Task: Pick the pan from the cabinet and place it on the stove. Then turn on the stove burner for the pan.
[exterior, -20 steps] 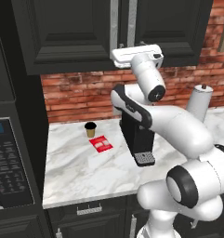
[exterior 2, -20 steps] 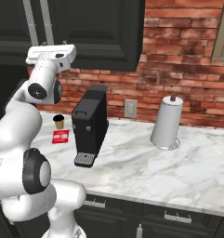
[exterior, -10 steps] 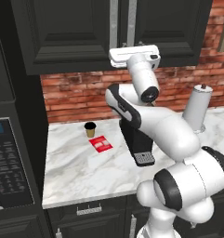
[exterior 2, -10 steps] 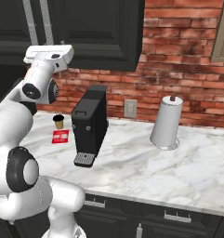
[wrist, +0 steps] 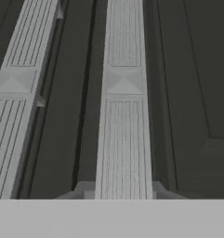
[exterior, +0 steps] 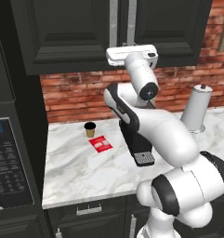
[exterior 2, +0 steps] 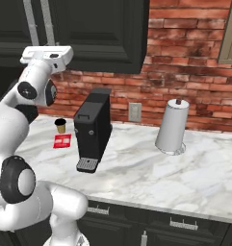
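- Hand raised high against the cabinet (exterior: 85,32), the white head of the arm pressed up near the lower ends of the two vertical silver bar handles (exterior: 131,23) where the doors meet.
- The hand view looks straight along the doors: the right-hand bar handle (wrist: 122,107) runs up the middle, the other handle (wrist: 18,102) lies off to the left.
- The gripper (wrist: 122,188) straddles the middle handle; two grey finger tips (wrist: 83,189) rise on either side of it at the bottom edge, spread wider than the bar, though I cannot tell whether they touch it.
- Both cabinet doors are closed; the pan cannot be seen.
- On the marble counter (exterior 2: 136,173) stand a black coffee machine (exterior 2: 93,129), a small paper cup (exterior 2: 60,126) with a red packet (exterior 2: 62,141) just beside it, and a paper towel roll (exterior 2: 171,127) well to the right.
- A brick wall (exterior 2: 185,57) backs the counter.
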